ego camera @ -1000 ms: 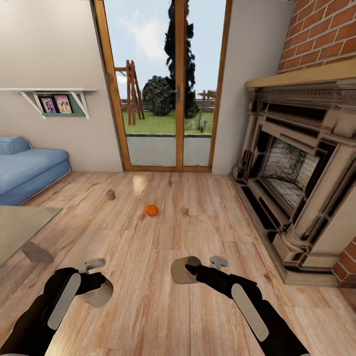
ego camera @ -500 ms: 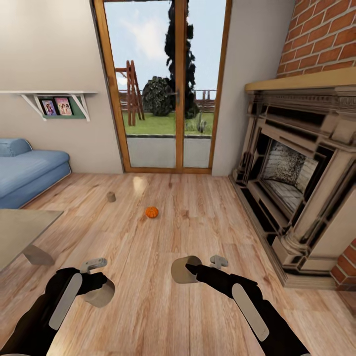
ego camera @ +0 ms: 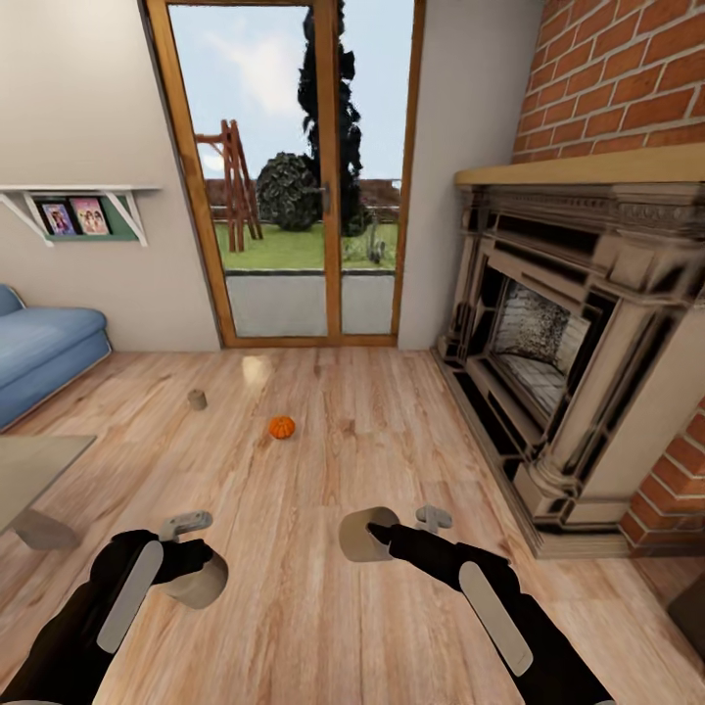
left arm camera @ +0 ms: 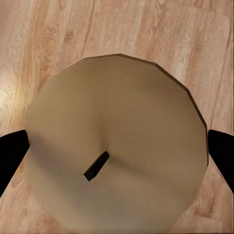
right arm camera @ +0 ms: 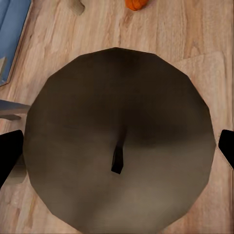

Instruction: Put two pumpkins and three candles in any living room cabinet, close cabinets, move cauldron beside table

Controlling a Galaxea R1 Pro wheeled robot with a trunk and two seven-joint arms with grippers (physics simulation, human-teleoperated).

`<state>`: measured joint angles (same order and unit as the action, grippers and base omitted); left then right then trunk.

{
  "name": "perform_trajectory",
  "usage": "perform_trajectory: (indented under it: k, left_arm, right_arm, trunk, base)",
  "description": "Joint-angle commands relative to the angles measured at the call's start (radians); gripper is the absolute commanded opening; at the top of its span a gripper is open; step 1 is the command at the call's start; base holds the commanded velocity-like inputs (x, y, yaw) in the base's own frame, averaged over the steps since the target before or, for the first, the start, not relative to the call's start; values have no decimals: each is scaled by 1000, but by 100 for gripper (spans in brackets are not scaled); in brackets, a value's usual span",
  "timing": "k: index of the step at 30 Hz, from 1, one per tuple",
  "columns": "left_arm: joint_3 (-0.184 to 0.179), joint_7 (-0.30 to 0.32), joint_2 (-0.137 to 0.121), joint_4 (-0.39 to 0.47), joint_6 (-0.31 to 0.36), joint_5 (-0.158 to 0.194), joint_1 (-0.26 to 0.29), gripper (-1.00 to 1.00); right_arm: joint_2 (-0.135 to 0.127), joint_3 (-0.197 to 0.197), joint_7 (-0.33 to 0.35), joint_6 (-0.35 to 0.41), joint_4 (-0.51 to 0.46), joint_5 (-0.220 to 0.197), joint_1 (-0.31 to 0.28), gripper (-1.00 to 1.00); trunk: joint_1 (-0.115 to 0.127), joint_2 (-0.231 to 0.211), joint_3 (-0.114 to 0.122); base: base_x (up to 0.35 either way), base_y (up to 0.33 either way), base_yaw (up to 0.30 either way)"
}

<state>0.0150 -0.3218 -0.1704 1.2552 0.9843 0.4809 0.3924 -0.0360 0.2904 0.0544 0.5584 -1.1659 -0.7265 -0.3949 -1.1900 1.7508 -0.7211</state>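
Note:
My left gripper (ego camera: 186, 560) is shut on a stubby beige candle (ego camera: 202, 586), low over the wooden floor. The left wrist view looks onto that candle's top and dark wick (left arm camera: 96, 166), with a black fingertip (left arm camera: 10, 155) at each side. My right gripper (ego camera: 380, 534) is shut on a second candle (ego camera: 356, 536), whose round top (right arm camera: 117, 146) shows shaded in the right wrist view. A third candle (ego camera: 197, 399) stands on the floor ahead to the left. One orange pumpkin (ego camera: 282, 427) lies just right of it, also seen as the pumpkin (right arm camera: 136, 4) past the held candle.
The grey coffee table's corner (ego camera: 34, 458) and a blocky leg are at the left edge. A blue sofa (ego camera: 44, 348) sits behind it. A large fireplace (ego camera: 578, 333) with brick wall lines the right side. Glass doors (ego camera: 294, 196) stand straight ahead across open floor.
The whole view has shifted left, so the camera has turned to the right. Both arms keep the same pose with their candles held.

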Motion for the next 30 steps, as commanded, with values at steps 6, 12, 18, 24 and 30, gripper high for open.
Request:
perform_trajectory:
  k: [6,12,18,24,30]
  left_arm:
    - [0,-9,-1,1,5,7,0,-100]
    - [0,-9,0,3,5,5,0,-100]
    - [-1,-8,0,3,4,5,0,-100]
    - [-2,-9,27,2,4,-2,0,-100]
    - [-3,-10,39,3,4,-7,0,-100]
  right_arm:
    - [0,2,2,2,0,0,0,-100]
    - [1,3,2,2,0,-1,-1,-100]
    - [1,3,1,1,0,0,-1,-100]
    - [0,2,1,0,-1,1,-1,-100]
    - [0,2,0,0,-3,2,0,-100]
  trunk:
    - [23,-42,18]
    - [46,-84,37]
    - [69,-126,56]
    - [92,-168,74]
    - [115,-210,93]
  base:
    - [0,0,-48]
    - [0,0,-1]
    - [0,0,0]
    - [0,0,0]
    - [0,0,0]
